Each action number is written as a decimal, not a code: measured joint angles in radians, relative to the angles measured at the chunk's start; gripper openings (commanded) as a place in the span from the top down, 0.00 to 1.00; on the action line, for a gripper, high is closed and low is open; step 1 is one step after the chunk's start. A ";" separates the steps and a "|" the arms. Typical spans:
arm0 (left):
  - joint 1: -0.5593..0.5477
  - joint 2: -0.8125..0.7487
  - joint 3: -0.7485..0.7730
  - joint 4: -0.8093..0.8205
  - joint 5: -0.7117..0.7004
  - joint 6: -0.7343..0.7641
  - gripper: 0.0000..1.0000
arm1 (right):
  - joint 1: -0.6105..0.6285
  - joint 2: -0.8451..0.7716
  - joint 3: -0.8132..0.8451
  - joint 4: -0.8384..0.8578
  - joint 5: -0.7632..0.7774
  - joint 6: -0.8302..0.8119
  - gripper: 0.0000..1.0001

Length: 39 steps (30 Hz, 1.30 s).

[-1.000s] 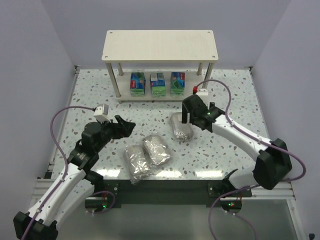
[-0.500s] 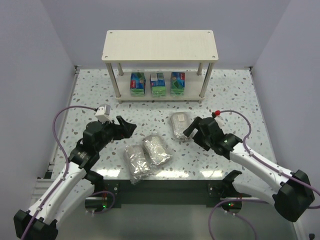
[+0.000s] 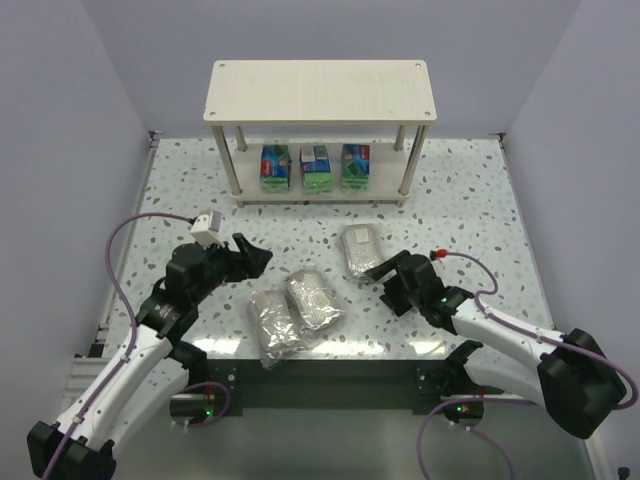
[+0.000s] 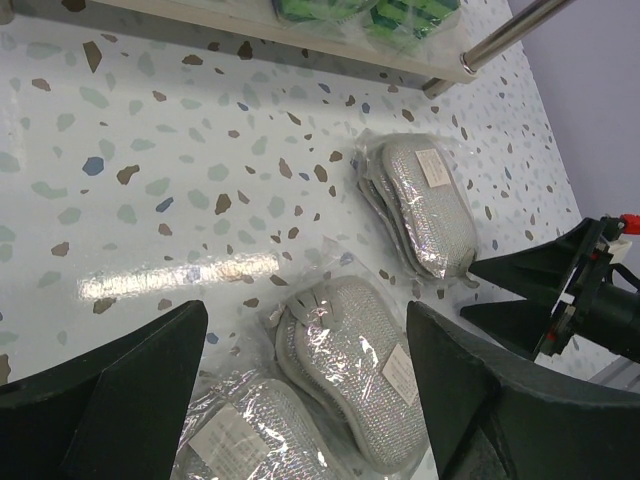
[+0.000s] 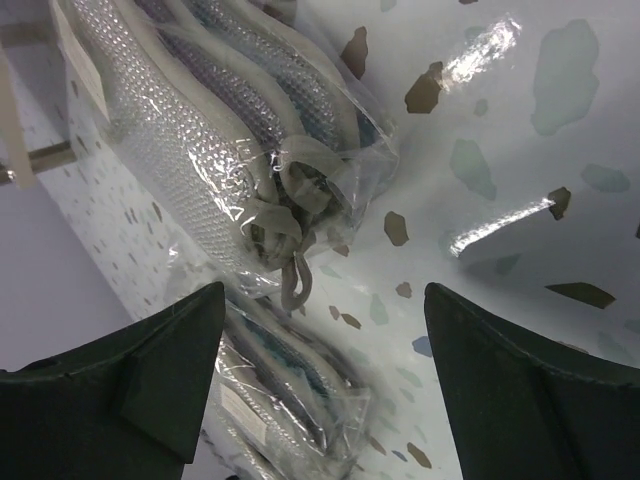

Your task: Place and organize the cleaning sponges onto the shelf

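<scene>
Lettering on boxy packs (image 3: 316, 168) illegible

A speckled counter (image 3: 470, 200) carries a pale shelf (image 3: 320, 90) holding three boxed packs (image 3: 316, 168), with three wrapped grey bundles (image 3: 314, 298) in front.

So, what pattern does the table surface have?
White table with scattered coloured terrazzo-like flecks, clearest in the left wrist view.

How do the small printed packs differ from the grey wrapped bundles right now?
Place: the three printed packs stand in a row on the lower tier of the shelf, while the three grey bundles lie on the table. Look: the printed packs are green-and-blue and boxy, the grey bundles are ovals in clear wrap. Size: the grey bundles are larger than the printed packs. Both come in threes.
</scene>
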 measured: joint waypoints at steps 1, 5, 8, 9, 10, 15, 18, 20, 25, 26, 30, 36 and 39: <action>0.000 0.000 0.000 0.000 0.000 0.000 0.14 | 0.000 0.000 -0.012 0.030 0.003 0.019 0.18; 0.000 -0.002 -0.002 0.000 0.000 0.000 0.14 | 0.000 0.003 -0.047 0.116 0.020 0.079 0.20; 0.000 -0.005 -0.009 0.000 0.000 0.000 0.14 | 0.000 0.029 -0.056 0.167 0.027 0.112 0.24; 0.000 -0.006 -0.011 0.001 0.000 0.000 0.14 | 0.000 0.042 -0.056 0.183 0.027 0.120 0.25; 0.000 -0.006 -0.013 0.001 0.000 -0.001 0.14 | 0.000 0.058 -0.057 0.200 0.028 0.128 0.27; 0.000 -0.006 -0.020 0.000 0.000 0.000 0.14 | 0.000 0.141 -0.059 0.284 0.031 0.153 0.54; 0.000 -0.007 -0.020 0.000 0.000 0.000 0.14 | 0.000 0.143 -0.059 0.317 0.041 0.160 0.76; 0.000 -0.010 -0.020 0.000 0.000 0.000 0.14 | 0.001 0.124 -0.063 0.316 0.054 0.164 0.86; 0.000 -0.023 -0.022 0.000 0.000 -0.001 0.14 | 0.001 -0.032 -0.079 0.238 0.100 0.147 1.00; 0.000 -0.023 -0.022 0.001 0.000 -0.001 0.14 | 0.001 -0.065 -0.079 0.221 0.106 0.137 1.00; 0.000 -0.023 -0.022 0.001 0.002 -0.001 0.14 | 0.001 -0.191 -0.079 0.151 0.110 0.087 1.00; 0.000 -0.036 -0.022 0.000 0.002 -0.001 0.13 | 0.001 -0.337 -0.015 0.052 0.097 -0.020 1.00; 0.000 -0.041 -0.022 -0.001 0.002 -0.001 0.13 | 0.000 -0.335 0.105 0.011 0.078 -0.079 1.00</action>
